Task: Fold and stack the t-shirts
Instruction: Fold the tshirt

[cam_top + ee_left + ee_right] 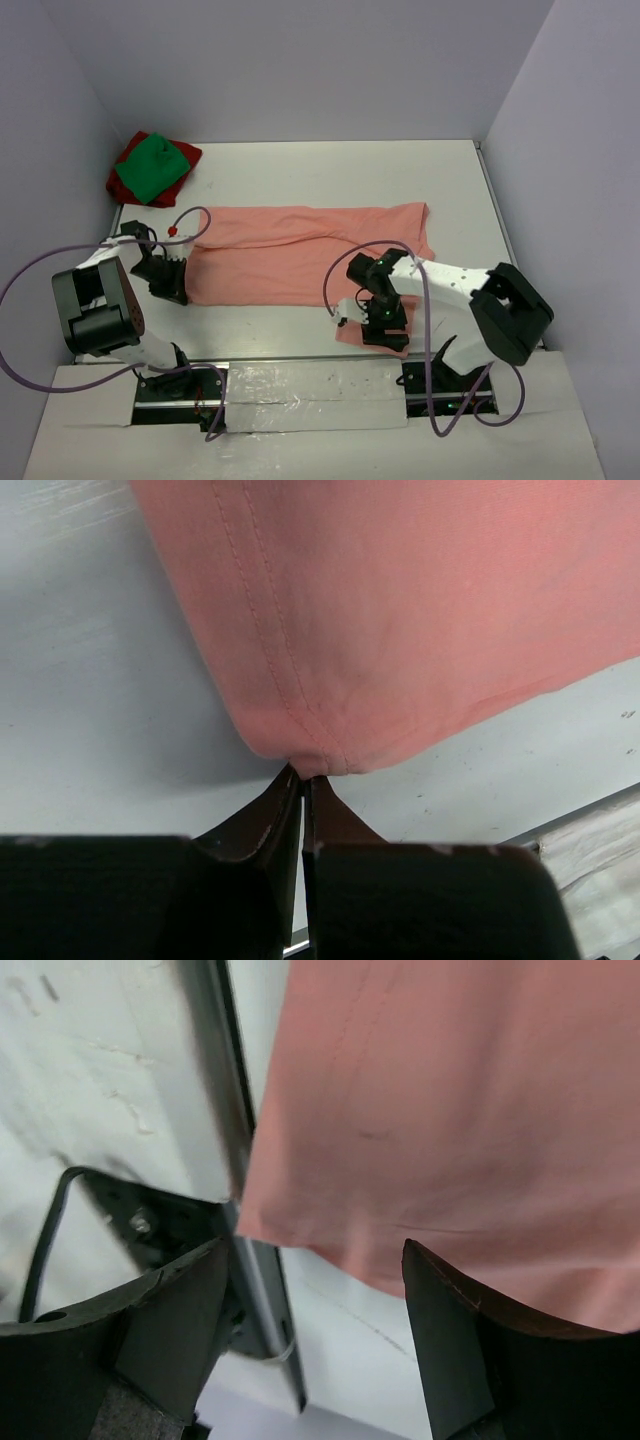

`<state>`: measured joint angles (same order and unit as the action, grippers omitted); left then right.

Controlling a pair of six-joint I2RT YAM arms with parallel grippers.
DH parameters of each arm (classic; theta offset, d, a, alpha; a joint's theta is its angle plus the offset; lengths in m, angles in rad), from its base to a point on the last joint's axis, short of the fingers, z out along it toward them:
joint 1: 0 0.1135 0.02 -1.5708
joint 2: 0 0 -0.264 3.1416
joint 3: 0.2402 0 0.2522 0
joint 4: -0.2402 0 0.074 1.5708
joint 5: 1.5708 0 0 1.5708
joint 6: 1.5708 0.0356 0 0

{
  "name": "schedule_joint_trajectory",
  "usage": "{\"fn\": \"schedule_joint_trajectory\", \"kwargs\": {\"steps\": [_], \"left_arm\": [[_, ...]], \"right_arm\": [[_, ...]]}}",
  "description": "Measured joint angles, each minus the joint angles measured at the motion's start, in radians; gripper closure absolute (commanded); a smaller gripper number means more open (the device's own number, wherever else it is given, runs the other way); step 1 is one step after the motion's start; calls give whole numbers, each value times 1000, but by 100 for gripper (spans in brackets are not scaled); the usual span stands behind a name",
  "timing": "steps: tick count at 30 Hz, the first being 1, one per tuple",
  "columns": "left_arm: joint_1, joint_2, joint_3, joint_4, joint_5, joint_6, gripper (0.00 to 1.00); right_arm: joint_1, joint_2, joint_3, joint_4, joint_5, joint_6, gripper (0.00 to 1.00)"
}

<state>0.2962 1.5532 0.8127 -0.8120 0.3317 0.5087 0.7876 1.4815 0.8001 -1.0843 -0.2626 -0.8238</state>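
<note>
Pink tee [300,250]: spread mid-table, one corner at the near edge
Left gripper [303,776]: pinched on its hem
Right gripper [315,1260]: jaws apart over that corner, empty
Risk: the thin hem pinch may slip under pull; the loose corner may slide off

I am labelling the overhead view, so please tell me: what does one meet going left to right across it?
The left gripper → salmon-pink t-shirt → right gripper, above the shirt's near right corner. Left out: the green t-shirt lying on the dark red t-shirt, far back, since they overlap the left gripper sideways.
</note>
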Motion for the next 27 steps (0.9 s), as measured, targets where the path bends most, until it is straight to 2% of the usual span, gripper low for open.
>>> {"fn": "schedule_joint_trajectory", "kwargs": {"steps": [6, 8, 14, 18, 27], "left_arm": [[1, 9, 14, 5, -2, 0, 89], [2, 16, 23, 5, -2, -1, 89], [2, 25, 48, 5, -2, -4, 89], [2, 25, 55, 4, -2, -5, 89], [2, 25, 55, 3, -2, -6, 89]], "right_arm": [[93, -280, -153, 150, 40, 4, 20], [124, -313, -165, 174, 22, 22, 22], [172, -227, -161, 232, -5, 69, 27], [220, -214, -157, 230, 14, 93, 42], [222, -171, -119, 194, 42, 111, 43]]}}
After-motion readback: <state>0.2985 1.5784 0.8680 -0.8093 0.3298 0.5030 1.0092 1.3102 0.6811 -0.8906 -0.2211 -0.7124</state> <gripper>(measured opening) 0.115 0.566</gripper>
